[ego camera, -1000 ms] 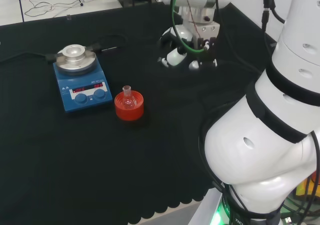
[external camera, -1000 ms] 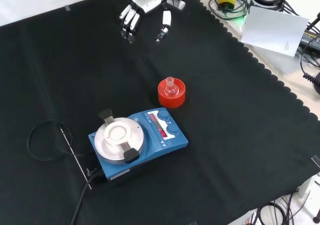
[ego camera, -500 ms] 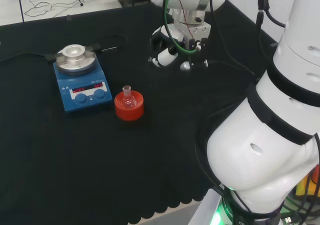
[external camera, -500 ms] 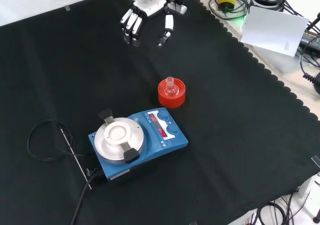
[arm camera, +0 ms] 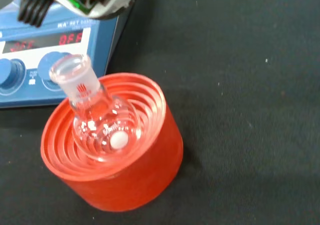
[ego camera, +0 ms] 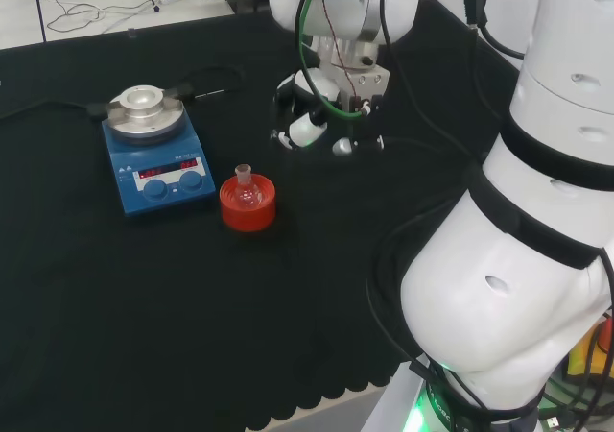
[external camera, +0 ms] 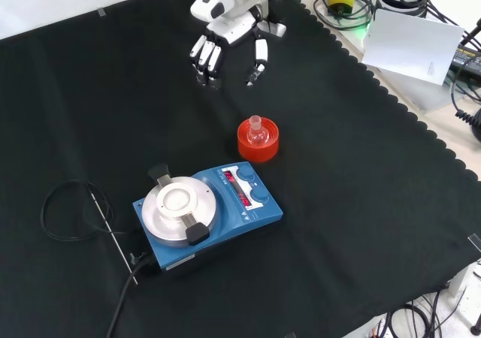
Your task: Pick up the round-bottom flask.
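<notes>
A small clear round-bottom flask (ego camera: 247,191) (external camera: 257,132) (arm camera: 100,120) sits neck up in a red ribbed ring stand (ego camera: 248,209) (external camera: 258,145) (arm camera: 120,175). The hand (ego camera: 312,125) (external camera: 225,41) hangs above the cloth, to the right of the flask in the head view and above it in the front view. Its fingers (external camera: 207,56) point down, partly curled and close together, with the thumb (external camera: 259,56) apart from them. The hand holds nothing and stands well clear of the flask.
A blue hotplate stirrer (ego camera: 152,158) (external camera: 207,210) (arm camera: 45,60) with a round metal top stands close beside the red stand, its cable (external camera: 71,218) trailing over the black cloth. The arm's white links (ego camera: 518,211) fill the head view's right.
The hand has moved toward the flask: leftward and nearer in the head view, lower and slightly right in the front view. The flask and stand have not moved.
</notes>
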Available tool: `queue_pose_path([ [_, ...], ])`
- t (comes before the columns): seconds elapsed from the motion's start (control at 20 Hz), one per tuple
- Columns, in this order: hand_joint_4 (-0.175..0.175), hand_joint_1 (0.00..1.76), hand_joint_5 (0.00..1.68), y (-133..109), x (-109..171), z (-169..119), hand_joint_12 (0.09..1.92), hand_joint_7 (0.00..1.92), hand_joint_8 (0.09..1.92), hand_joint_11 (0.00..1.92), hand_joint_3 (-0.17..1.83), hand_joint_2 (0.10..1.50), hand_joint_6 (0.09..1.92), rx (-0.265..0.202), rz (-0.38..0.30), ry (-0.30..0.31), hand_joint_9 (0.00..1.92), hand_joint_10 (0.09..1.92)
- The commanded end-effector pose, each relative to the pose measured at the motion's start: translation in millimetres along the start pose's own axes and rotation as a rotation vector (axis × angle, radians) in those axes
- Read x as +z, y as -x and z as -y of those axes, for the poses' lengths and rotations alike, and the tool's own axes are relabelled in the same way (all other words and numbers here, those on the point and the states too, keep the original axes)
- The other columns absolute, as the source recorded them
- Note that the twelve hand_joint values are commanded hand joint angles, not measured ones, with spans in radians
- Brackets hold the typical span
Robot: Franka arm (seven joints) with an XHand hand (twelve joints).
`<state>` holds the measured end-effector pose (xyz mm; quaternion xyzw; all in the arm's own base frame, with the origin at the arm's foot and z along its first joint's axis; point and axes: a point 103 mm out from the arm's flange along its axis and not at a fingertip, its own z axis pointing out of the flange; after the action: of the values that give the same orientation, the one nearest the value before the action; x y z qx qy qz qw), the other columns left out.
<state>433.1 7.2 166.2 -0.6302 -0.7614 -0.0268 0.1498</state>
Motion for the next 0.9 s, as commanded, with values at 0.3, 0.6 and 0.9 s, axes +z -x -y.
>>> queue_pose_path([
  [0.3,-0.064,0.86,0.65,-6,41,4,1.33,0.45,0.72,0.35,0.69,0.59,0.69,-0.058,-0.063,-0.011,0.67,0.63],
  [0.6,-0.065,0.86,0.65,-15,49,3,1.33,0.45,0.72,0.35,0.69,0.58,0.7,-0.083,-0.064,-0.023,0.68,0.63],
  [0.9,-0.065,0.86,0.65,-21,54,1,1.33,0.46,0.72,0.35,0.69,0.58,0.71,-0.096,-0.06,-0.026,0.68,0.63],
])
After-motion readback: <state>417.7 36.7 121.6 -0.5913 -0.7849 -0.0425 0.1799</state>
